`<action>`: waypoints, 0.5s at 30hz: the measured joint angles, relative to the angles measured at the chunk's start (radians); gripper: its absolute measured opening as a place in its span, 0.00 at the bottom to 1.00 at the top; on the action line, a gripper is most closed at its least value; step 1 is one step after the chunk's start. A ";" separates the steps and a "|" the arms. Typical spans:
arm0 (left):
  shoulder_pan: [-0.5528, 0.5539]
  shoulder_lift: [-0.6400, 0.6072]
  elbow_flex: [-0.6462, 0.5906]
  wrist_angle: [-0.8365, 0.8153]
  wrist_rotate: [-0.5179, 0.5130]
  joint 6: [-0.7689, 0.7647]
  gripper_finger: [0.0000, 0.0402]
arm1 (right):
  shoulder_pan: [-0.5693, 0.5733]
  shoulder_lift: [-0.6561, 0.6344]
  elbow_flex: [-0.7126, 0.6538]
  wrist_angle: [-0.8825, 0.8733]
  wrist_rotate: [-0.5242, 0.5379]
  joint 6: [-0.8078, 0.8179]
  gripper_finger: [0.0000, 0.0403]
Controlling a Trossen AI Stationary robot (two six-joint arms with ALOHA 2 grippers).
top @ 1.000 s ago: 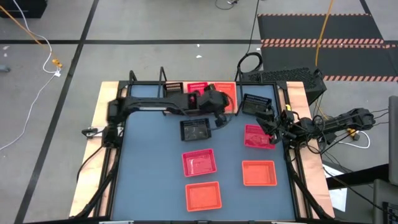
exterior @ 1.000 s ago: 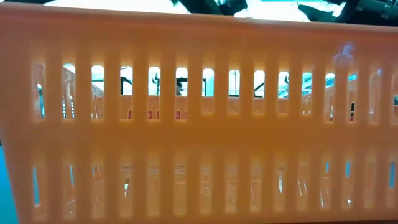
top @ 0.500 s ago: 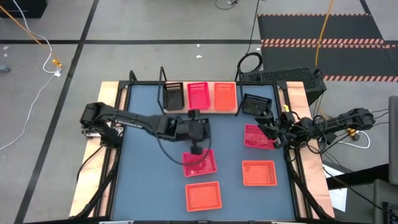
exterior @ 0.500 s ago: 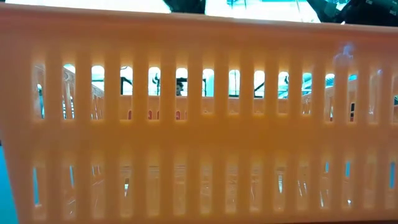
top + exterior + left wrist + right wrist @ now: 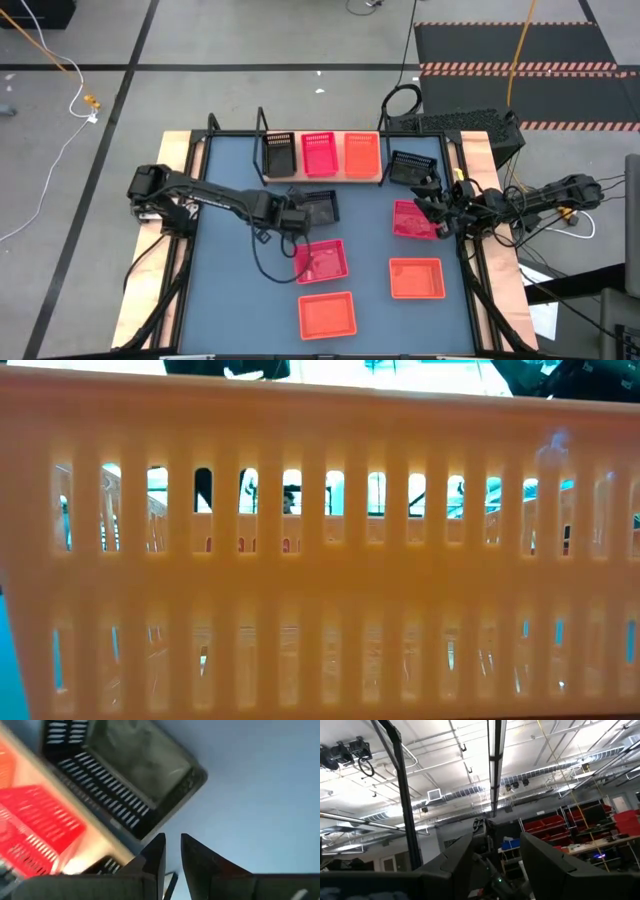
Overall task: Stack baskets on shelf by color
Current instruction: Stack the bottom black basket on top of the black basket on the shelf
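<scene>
Baskets first. Three sit side by side on the shelf (image 5: 322,178) at the far edge of the desk (image 5: 230,290): a black basket (image 5: 279,154) on the left, a pink-red basket (image 5: 319,154) in the middle, an orange basket (image 5: 361,154) on the right. Whether any of these is a stack of more than one, I cannot tell from above.

Six more lie loose on the desk. A second black one (image 5: 320,207) lies just near of the shelf, about mid-desk. A third black one (image 5: 409,168) rests tilted off the shelf's right end. A pink-red one (image 5: 321,260) lies near of the mid-desk black one, and another pink-red one (image 5: 414,220) lies to the right. Two orange ones sit nearest: one at centre (image 5: 327,314), one to the right (image 5: 415,278).

My left claw (image 5: 297,221) hangs over the desk beside the left edge of the mid-desk black basket (image 5: 131,775); its fingers (image 5: 156,851) stand a narrow gap apart with nothing between them. My right claw (image 5: 432,205) sits at the right edge of the desk by the right-hand pink-red basket, tipped upward toward the ceiling, fingers (image 5: 545,857) spread apart and empty.

The low camera is filled by an orange basket wall (image 5: 320,540).
</scene>
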 joint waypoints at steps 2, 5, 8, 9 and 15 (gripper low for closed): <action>0.008 0.000 -0.028 0.050 0.036 0.036 0.16 | -0.004 0.000 0.000 -0.006 0.000 -0.002 0.38; 0.018 0.001 -0.074 0.116 0.062 0.087 0.16 | -0.004 0.000 0.000 -0.014 -0.001 -0.002 0.38; 0.026 0.001 -0.106 0.157 0.064 0.160 0.16 | -0.004 0.000 0.000 -0.018 -0.001 0.000 0.38; 0.028 0.001 -0.115 0.167 0.064 0.180 0.16 | -0.004 0.000 0.000 -0.020 -0.001 0.000 0.38; 0.047 0.001 -0.122 0.180 0.065 0.211 0.16 | -0.004 0.000 0.000 -0.033 -0.001 0.001 0.38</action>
